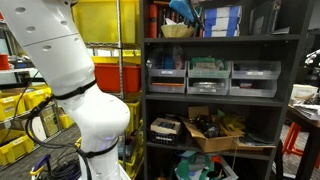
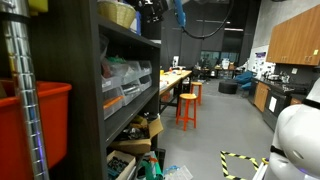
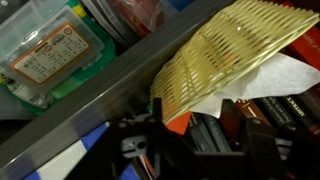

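A yellow wicker basket [image 3: 235,45] lined with white paper [image 3: 275,80] sits on the top shelf, tilted across the upper right of the wrist view. My gripper [image 3: 195,120] is right at its near rim. The black fingers [image 3: 155,115] stand apart, with the basket's edge and some orange and black items behind showing between them. They are not pressed on anything. In both exterior views the gripper [image 1: 183,10] [image 2: 158,10] is up at the top shelf, next to the basket [image 1: 177,29] [image 2: 120,14].
The grey shelf edge [image 3: 100,100] runs under the basket, with clear bins of packets [image 3: 50,55] below. Grey bins [image 1: 210,75] and a cardboard box [image 1: 215,130] fill lower shelves. Yellow crates [image 1: 20,105] stand behind my white arm [image 1: 70,60]. Orange stools [image 2: 187,105] stand down the aisle.
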Robot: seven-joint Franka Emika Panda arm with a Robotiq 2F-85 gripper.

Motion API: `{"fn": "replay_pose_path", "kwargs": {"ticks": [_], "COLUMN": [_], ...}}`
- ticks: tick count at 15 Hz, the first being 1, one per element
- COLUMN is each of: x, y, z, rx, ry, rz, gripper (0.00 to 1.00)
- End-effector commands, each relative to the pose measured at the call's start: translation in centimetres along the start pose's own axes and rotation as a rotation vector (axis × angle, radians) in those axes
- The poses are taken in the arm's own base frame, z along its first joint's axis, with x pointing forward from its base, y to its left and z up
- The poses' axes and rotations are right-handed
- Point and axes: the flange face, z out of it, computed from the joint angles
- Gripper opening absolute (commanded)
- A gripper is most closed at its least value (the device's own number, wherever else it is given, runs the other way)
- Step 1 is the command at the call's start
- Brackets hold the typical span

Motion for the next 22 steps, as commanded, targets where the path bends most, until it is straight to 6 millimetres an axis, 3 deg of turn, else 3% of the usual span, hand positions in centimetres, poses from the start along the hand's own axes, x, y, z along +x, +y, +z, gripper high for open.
{"fn": "replay_pose_path", "kwargs": {"ticks": [1, 2, 8, 10, 13, 15, 19, 22], "x": [-0.5, -0.5, -0.8, -0.9, -1.2, -1.4, -1.7, -1.9], "y": [0.0, 0.0, 0.2, 0.3, 0.4, 0.3, -0.1, -0.6], "z": [-0.8, -0.8, -0.6, -0.4, 0.1, 0.7, 1.8, 2.5], "rx": [0.068, 0.079, 0.111, 0.117, 0.12, 0.121, 0.121, 0.122], "ry": [-0.02, -0.025, -0.052, -0.061, -0.076, -0.087, -0.101, -0.112], "rz": [0.06, 0.074, 0.124, 0.136, 0.152, 0.158, 0.16, 0.158], "gripper": [0.48, 0.48, 0.79, 0.78, 0.66, 0.52, 0.59, 0.57]}}
